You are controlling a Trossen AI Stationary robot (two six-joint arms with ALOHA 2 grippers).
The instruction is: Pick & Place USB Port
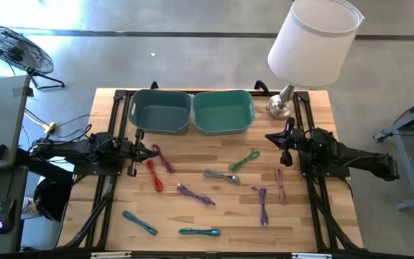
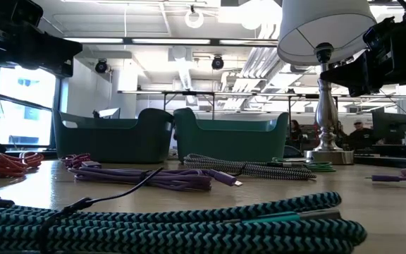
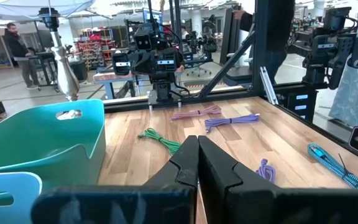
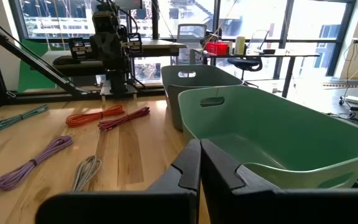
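Where cables [image 1: 195, 194] lie, two bins [image 1: 192, 112]

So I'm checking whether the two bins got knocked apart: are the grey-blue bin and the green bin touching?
Touching. In the high view the grey-blue bin and the green bin meet along their inner rims with no wood showing between them.

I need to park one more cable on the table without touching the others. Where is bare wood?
Bare: the front right corner past the purple cable, and the front left edge beside the teal cable. Crowded: the middle strip below the green bin.
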